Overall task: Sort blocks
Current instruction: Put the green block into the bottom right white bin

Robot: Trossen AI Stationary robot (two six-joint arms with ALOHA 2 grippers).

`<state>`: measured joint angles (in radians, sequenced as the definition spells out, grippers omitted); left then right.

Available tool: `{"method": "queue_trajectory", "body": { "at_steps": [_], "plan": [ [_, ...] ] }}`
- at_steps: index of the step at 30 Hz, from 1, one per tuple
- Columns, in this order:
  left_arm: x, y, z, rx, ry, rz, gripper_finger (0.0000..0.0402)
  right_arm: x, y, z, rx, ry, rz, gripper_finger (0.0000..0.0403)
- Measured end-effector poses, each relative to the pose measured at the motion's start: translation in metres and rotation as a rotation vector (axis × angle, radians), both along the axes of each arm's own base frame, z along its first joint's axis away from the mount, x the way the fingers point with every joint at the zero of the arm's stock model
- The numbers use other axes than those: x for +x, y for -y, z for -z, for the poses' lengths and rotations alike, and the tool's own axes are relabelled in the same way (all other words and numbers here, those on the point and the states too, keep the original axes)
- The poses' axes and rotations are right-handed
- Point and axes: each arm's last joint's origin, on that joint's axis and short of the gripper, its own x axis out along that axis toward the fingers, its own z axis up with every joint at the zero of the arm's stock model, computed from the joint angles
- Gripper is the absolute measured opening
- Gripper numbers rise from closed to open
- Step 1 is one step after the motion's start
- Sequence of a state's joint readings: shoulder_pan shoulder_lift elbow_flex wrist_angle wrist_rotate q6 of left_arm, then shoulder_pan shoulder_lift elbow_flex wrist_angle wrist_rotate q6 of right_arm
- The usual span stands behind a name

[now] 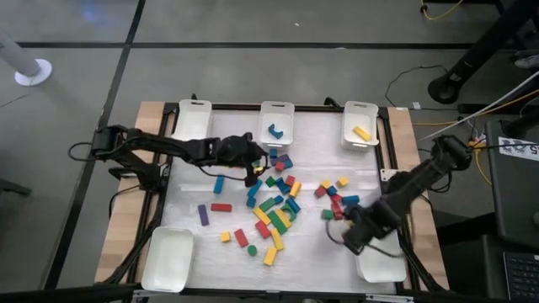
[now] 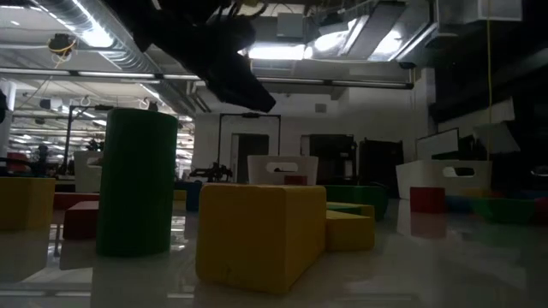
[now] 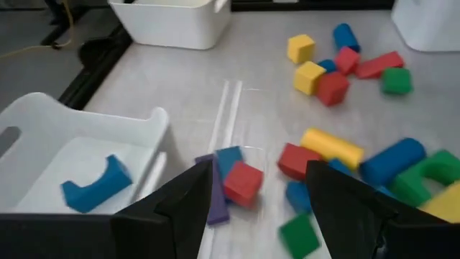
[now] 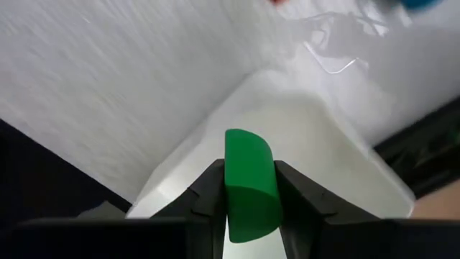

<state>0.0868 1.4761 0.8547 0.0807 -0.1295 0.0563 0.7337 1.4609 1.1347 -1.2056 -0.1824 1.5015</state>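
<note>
Blocks (image 1: 274,210), smooth solid-coloured cubes, bars and cylinders, lie scattered mid-table between glossy white plastic trays; the right gripper (image 4: 248,188) pinches a round-topped green block (image 4: 249,183) above the near-right tray (image 4: 302,137), while the left gripper (image 3: 255,198) gapes empty beside the blue-block tray (image 3: 86,144)

Both arms are dark, jointed and slender, the left arm (image 1: 160,147) and the right arm (image 1: 417,181) alike. Each gripper's fingers (image 3: 190,208) are matte black, broad and angular, tapering toward the tips.
</note>
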Motion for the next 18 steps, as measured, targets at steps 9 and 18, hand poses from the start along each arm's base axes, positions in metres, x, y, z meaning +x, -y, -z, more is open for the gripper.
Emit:
{"method": "queue_trajectory", "body": {
  "at_steps": [9, 18],
  "plan": [
    [-0.002, 0.027, 0.006, -0.012, -0.071, 0.08, 0.0214, -0.046, -0.042, 0.001, -0.059, 0.023, 0.111, 0.0095],
    [-0.012, 0.041, 0.015, -0.097, -0.21, 0.091, 0.0214, -0.062, -0.055, 0.001, -0.08, 0.147, 0.063, 0.0116]
  ]
}}
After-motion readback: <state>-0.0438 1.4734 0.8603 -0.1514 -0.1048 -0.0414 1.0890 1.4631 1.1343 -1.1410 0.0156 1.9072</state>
